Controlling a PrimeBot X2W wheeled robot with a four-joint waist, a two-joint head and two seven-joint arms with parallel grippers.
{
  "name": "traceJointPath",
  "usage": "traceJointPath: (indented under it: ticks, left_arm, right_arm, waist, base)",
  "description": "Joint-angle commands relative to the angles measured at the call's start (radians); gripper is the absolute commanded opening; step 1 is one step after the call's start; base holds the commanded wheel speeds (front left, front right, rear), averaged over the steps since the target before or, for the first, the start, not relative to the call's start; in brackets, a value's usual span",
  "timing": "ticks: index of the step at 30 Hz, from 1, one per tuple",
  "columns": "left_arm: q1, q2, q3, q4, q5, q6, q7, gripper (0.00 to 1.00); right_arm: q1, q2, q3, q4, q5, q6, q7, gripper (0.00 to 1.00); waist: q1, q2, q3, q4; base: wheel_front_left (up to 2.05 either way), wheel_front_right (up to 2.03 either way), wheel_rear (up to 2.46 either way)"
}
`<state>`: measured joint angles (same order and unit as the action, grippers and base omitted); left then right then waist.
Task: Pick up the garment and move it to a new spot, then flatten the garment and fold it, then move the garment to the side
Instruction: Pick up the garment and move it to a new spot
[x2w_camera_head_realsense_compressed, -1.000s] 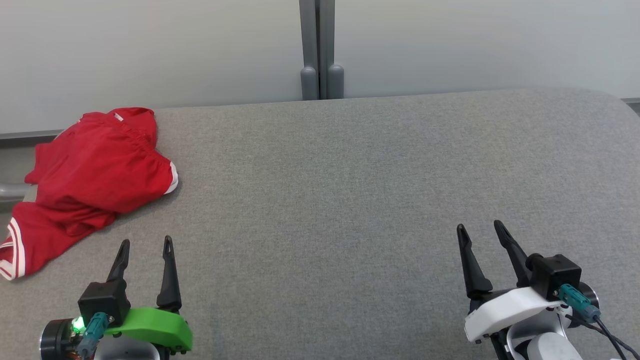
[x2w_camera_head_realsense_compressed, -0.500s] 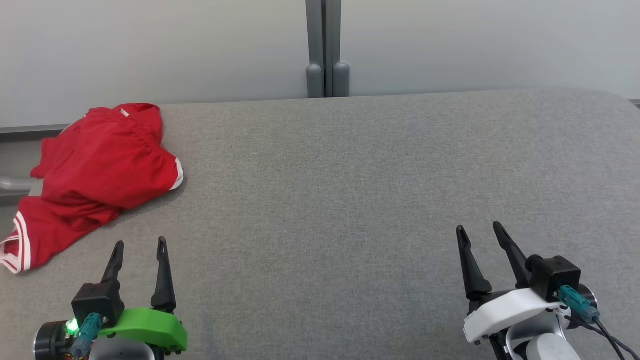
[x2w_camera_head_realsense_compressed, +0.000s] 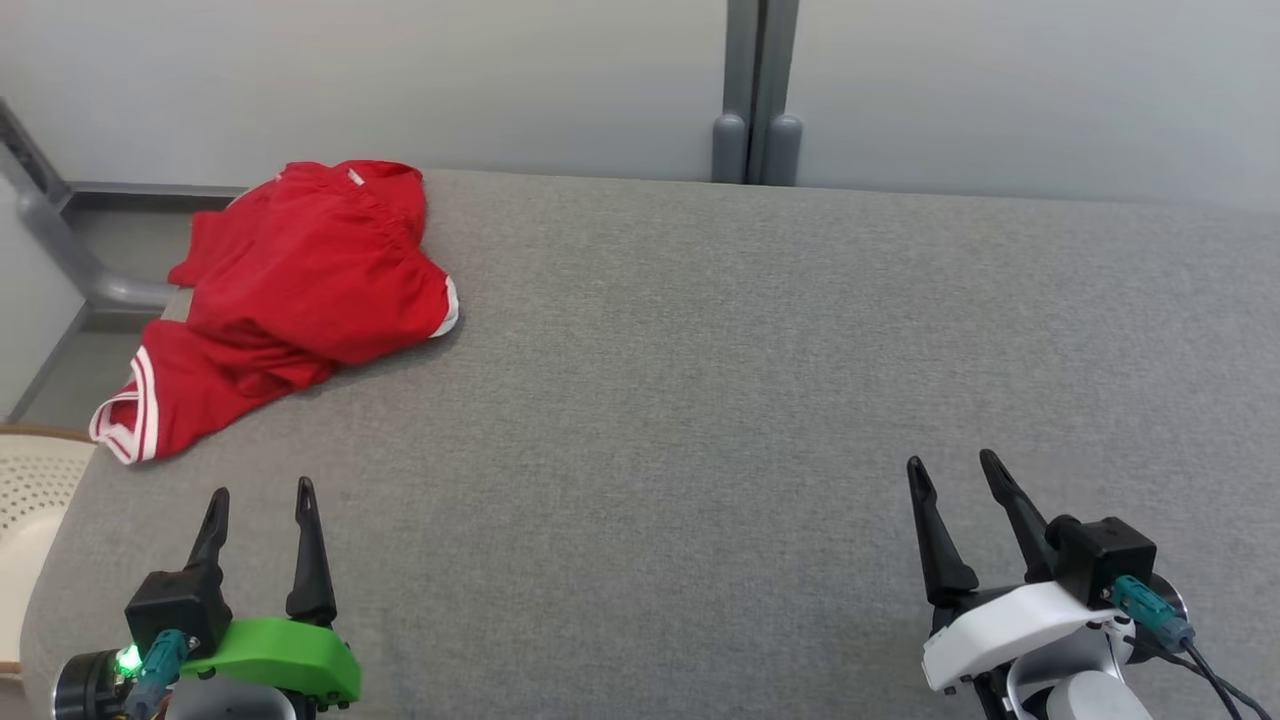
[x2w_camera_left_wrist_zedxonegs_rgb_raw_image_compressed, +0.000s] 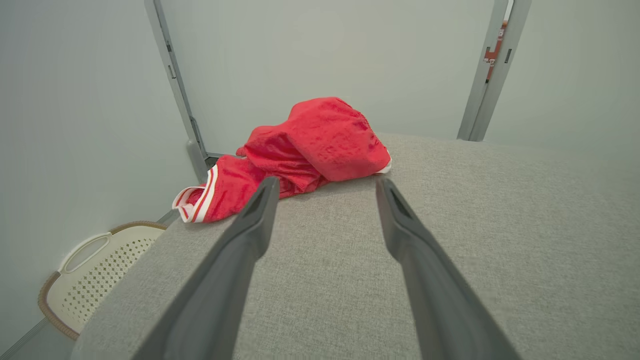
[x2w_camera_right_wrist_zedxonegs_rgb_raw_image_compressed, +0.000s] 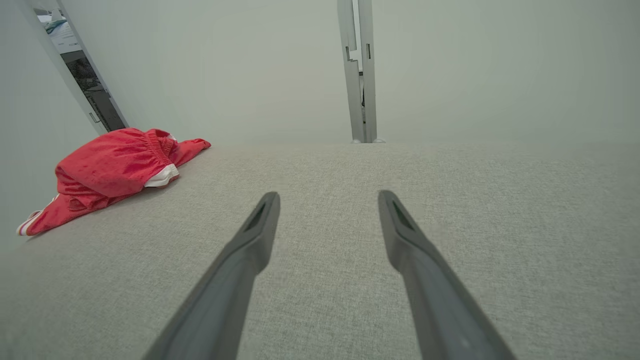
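**Red garment heaped at the table's far left corner; both grippers wide and empty**

The garment (x2w_camera_head_realsense_compressed: 300, 290) is red with white stripes at the hems. It lies crumpled on the grey table (x2w_camera_head_realsense_compressed: 700, 400), at its far left corner. One striped hem reaches the table's left edge, and a white-edged hem points toward the table's middle.

The left gripper (x2w_camera_head_realsense_compressed: 261, 488) is over the table's near left corner. Its fingers are spread wide, hold nothing, and point toward the garment without touching it. In the left wrist view the garment sits just past the fingertips, with bare table between them.

The right gripper (x2w_camera_head_realsense_compressed: 949, 459) is over the table's near right part, well apart from the garment. Its fingers are also spread wide and hold nothing.

A pale perforated basket (x2w_camera_left_wrist_zedxonegs_rgb_raw_image_compressed: 95, 280) sits below the table's left edge. A grey post (x2w_camera_head_realsense_compressed: 757, 90) stands behind the table's far edge.
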<state>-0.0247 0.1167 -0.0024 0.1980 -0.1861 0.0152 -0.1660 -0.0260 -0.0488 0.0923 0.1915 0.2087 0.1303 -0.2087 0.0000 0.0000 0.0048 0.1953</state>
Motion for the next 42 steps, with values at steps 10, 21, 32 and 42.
traceJointPath:
  ticks: [10,21,32,42]
  left_arm:
    - [0.007,0.021,0.016,0.007,-0.019,0.019,-0.014,1.0]
    - [0.023,0.029,0.02,-0.005,-0.03,0.033,-0.015,1.0]
    - [0.017,0.026,0.029,0.003,-0.046,0.049,-0.03,1.0]
    - [-0.159,0.079,0.04,0.013,-0.075,0.009,-0.026,1.0]
  right_arm:
    - [-0.007,-0.003,0.015,0.018,0.006,0.001,-0.009,1.0]
    - [-0.021,-0.003,0.036,0.024,-0.004,0.001,-0.004,1.0]
    - [-0.031,-0.004,0.045,0.022,-0.018,0.001,0.006,1.0]
    - [-0.073,-0.009,0.028,-0.009,-0.058,0.001,0.028,1.0]
  waist:
    - [0.0,0.0,0.01,0.181]
    - [0.0,0.0,0.028,0.256]
    - [0.0,0.0,0.045,0.238]
    - [0.0,0.0,0.134,0.119]
  base:
    - [0.0,0.0,0.0]
    - [0.0,0.0,0.0]
    - [0.0,0.0,0.0]
    - [0.0,0.0,0.0]
